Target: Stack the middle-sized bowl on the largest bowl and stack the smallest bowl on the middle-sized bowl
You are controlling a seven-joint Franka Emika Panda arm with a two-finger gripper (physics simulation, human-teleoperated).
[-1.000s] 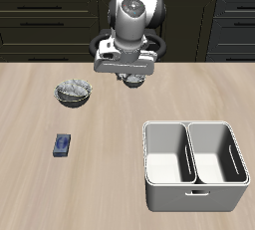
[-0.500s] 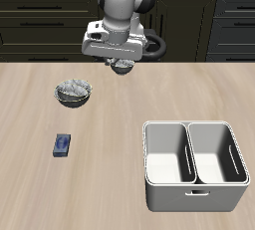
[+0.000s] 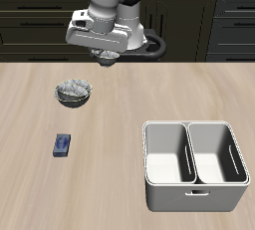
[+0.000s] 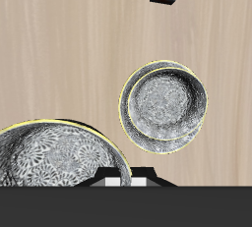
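The claw (image 3: pixel 106 59) has swung toward the stacked bowls (image 3: pixel 73 93).

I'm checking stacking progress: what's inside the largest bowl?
The middle-sized bowl sits nested in the largest bowl and is itself empty. It covers the largest bowl's floor; only the rim shows. The end effector holds the smallest bowl.

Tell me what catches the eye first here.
The gripper hangs high over the table's back, apparently holding the smallest bowl. Below it, the middle-sized bowl sits nested in the largest bowl. A white two-bin caddy stands near the front edge.
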